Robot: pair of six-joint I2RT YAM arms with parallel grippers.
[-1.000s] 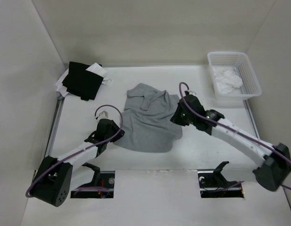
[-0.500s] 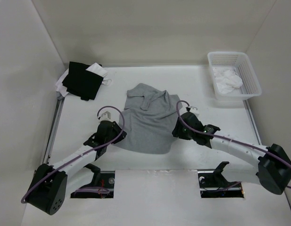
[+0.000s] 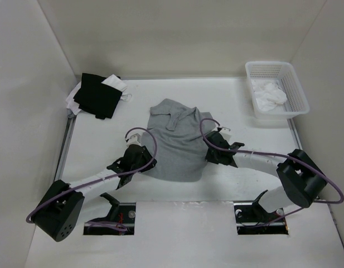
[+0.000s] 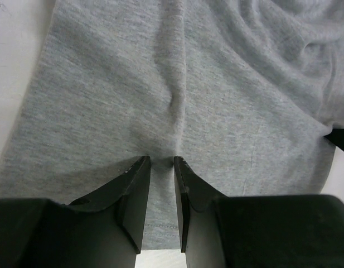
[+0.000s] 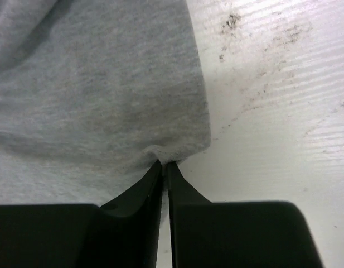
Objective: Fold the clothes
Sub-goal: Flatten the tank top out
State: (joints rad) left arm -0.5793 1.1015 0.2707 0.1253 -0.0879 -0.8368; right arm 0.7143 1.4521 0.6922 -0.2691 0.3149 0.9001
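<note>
On the middle of the table [image 3: 255,131], between my two arms, lies the grey polo shirt [image 3: 180,139]. Its collar [image 3: 172,116] is at the far end and its hem is toward me, so its long axis runs away from my bases, leaning a little left at the top. It is rumpled and not yet folded.

My left hand [image 3: 145,161] is at the near-left hem. In its wrist view the fingers [image 4: 135,190] stand narrowly apart, astride a ridge of grey knit. My right hand [image 3: 209,153] is at the shirt's right edge, its fingers [image 5: 141,195] all but together, nipping a small pucker at the corner of the cloth.

The shirt lies between my hands and stretches away from both. I judge the coming move to be a lift that carries the near part toward the collar.

The black-and-white garments [image 3: 96,94] at the far left are well apart from that path. So is the basket [image 3: 299,109] with its white cloth [image 3: 269,96] at the far right.
</note>
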